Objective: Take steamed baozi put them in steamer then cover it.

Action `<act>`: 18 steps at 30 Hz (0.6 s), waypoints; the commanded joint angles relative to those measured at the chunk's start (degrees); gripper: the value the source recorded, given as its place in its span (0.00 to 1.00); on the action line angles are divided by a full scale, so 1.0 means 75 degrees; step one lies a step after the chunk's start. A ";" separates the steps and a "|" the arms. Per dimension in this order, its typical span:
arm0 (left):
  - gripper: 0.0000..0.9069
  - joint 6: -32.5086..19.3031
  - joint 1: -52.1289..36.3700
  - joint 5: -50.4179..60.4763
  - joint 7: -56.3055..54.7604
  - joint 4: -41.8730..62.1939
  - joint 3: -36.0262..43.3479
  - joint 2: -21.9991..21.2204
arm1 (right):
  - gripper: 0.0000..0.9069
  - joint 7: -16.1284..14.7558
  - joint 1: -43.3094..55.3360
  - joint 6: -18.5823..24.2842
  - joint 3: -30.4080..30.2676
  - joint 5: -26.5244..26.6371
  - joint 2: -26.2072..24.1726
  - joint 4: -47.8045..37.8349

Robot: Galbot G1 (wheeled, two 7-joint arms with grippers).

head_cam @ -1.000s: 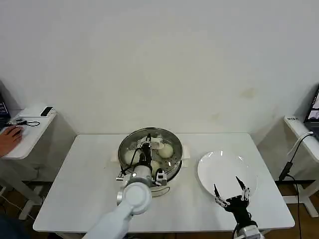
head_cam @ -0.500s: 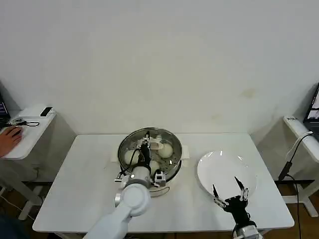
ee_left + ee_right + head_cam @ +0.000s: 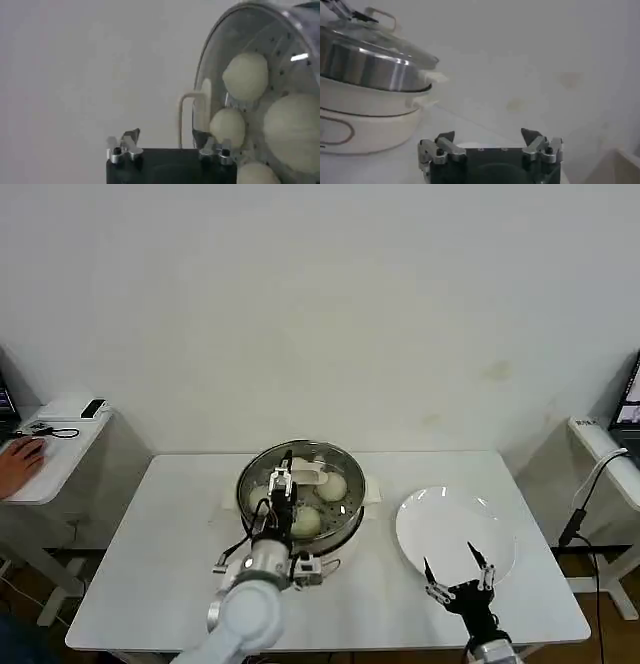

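In the head view the steamer [image 3: 301, 494] stands at the middle of the white table [image 3: 150, 554], with cream buns lying on its perforated tray, and the white plate [image 3: 455, 529] to its right lies bare. The steamed baozi [image 3: 306, 521] look to be all loaded, so the filling step seems done and the covering step is done too. The left gripper [image 3: 279, 484] hangs over the left part of the pot with its jaws apart and nothing between them; the right gripper [image 3: 455, 569] hovers over the near edge of the plate, jaws spread and empty. I see the clear glass lid on the steamer here, and the left gripper has let go of it, so no covering is left to do. The left wrist view gives what the head view cannot: a close look into the steamer [image 3: 210, 85], where four baozi [image 3: 245, 76] sit apart on the holed tray, and the left gripper [image 3: 170, 149] with its jaws wide and empty. The right wrist view shows the steamer [image 3: 370, 65] from the side, its shiny wall on the white base, with the right gripper [image 3: 489, 142] open and clear of it.
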 commanded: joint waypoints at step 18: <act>1.00 -0.5203 0.5666 -1.2477 -0.3924 -0.0501 -0.6273 -0.0296 | 1.00 0.0136 -0.0292 -0.0037 -0.0658 0.1212 -0.0798 -0.0065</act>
